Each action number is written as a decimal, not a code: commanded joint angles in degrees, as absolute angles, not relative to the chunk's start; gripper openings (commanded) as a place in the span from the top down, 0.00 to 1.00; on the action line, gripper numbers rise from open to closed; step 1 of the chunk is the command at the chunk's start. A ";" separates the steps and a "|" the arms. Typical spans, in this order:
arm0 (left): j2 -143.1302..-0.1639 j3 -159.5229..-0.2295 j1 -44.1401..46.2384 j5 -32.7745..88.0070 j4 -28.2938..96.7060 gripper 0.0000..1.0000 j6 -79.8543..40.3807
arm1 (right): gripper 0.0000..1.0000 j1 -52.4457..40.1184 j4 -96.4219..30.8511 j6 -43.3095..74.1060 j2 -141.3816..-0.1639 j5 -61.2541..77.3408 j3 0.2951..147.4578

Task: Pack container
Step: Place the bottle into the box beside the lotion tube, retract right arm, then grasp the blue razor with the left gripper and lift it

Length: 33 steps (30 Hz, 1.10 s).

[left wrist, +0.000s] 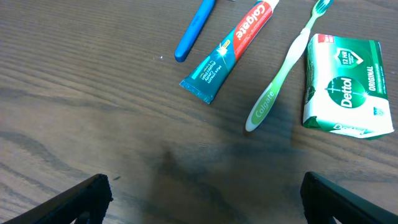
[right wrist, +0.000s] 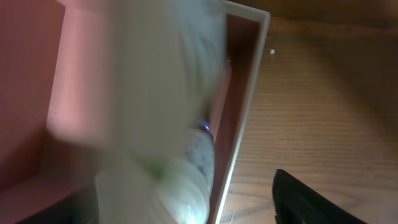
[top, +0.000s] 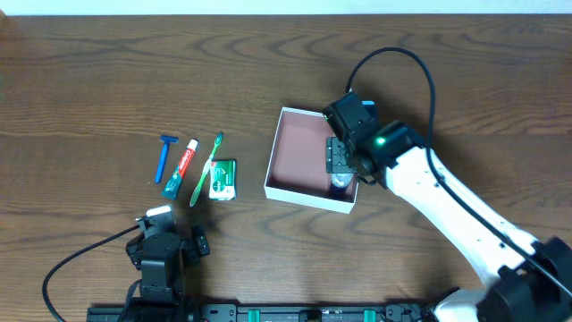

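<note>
left gripper (left wrist: pixel 206 186): fingers spread wide, nothing between them; parked low over bare table (left wrist: pixel 74 112), idle.
razor (left wrist: pixel 194 28): blue, ahead of the left gripper, off its left finger side.
toothpaste (left wrist: pixel 231 51): just right of the razor, dead ahead of the left tool.
toothbrush (left wrist: pixel 287 65): green, ahead and a bit toward the right finger, touching or almost touching the soap.
soap packet (left wrist: pixel 345 87): green Dettol, farthest right of the row, ahead of the right finger.
container (top: pixel 299 148): well off to the left tool's right; sits directly under the right tool.
right gripper (top: pixel 340 172): over the middle of the container's right side, just inside the wall. It's released, with the jaws open.
pale item (top: pixel 341 184): whitish, at the right tool's tips, inside that wall; can't identify it.
step: looks like placing the first item in the box; four toiletries not yet packed.
next: confirm the item is seated, lift clear of the thin wall. Then fetch from the row; the left arm is closer.
</note>
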<state>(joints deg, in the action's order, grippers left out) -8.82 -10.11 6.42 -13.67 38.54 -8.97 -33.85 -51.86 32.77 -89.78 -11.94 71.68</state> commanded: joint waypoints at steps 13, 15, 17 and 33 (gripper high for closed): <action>-8.45 -9.39 6.07 -14.20 38.48 0.02 -8.49 | 0.01 -10.83 -58.43 33.28 -54.87 -22.04 71.59; -8.45 -9.39 6.07 -16.38 38.28 0.02 -4.14 | 0.01 -6.46 -59.53 33.82 -53.54 -22.04 71.59; -8.45 -9.43 6.07 -17.47 38.28 0.02 2.02 | 0.01 -2.74 -60.49 33.82 -53.12 -22.04 71.57; -8.49 -11.05 6.07 -1.87 23.33 0.02 -6.79 | 0.01 0.58 -62.81 33.82 -54.02 -22.04 71.55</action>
